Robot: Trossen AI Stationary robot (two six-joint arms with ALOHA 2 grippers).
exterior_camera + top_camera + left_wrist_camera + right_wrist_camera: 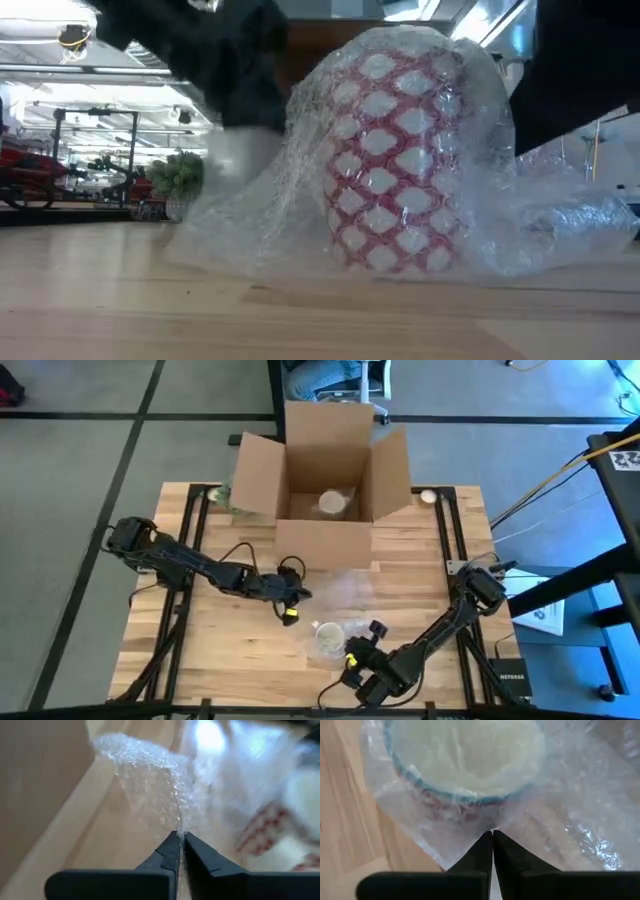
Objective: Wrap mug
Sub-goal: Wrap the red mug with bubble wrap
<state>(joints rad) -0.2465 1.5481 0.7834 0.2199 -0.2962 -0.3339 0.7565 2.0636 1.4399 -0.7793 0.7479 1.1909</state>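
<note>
The mug [395, 150], red with a white lattice pattern and a blue rim, is standing upright on the wooden surface [230, 645] near its front edge, forward of the open cardboard box [322, 485] sitting at the far side. A sheet of bubble wrap [250, 215] is draping over the mug and trailing onto the surface on both sides. The left hand [180, 837] is reaching in from the left side, its fingers pressed together and pinching an edge of the bubble wrap, which is lifting away from the surface. The right hand [492, 836] is sitting just beside the mug on the near side, its fingers likewise closed on a fold of the wrap below the rim. A round pale item [331, 503] is lying inside the box.
</note>
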